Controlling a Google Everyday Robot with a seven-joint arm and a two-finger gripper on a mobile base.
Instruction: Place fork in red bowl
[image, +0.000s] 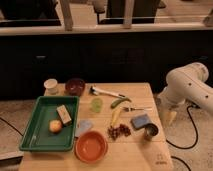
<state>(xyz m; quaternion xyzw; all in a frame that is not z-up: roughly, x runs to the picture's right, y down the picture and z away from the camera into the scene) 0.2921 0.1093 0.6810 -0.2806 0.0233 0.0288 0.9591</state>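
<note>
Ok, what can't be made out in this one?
Camera view only:
- Arm: cut off by the right edge; the gripper hangs beside the table's right side, away from the fork.
- Fork: too small to tell the tines from the handle.
- Dark bowl, back of table: inside in shadow.
- Metal cup: inside too dark.
- Heap beside the banana: too small to identify.

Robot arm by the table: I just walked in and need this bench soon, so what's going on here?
The robot's gripper hangs just off the right edge of the wooden table, touching nothing on it. The fork lies flat on the table near the right side, beside the green pod and apart from the gripper. Neither the dark red bowl at the back nor the orange-red bowl at the front holds it. The fork has not yet been picked up.
</note>
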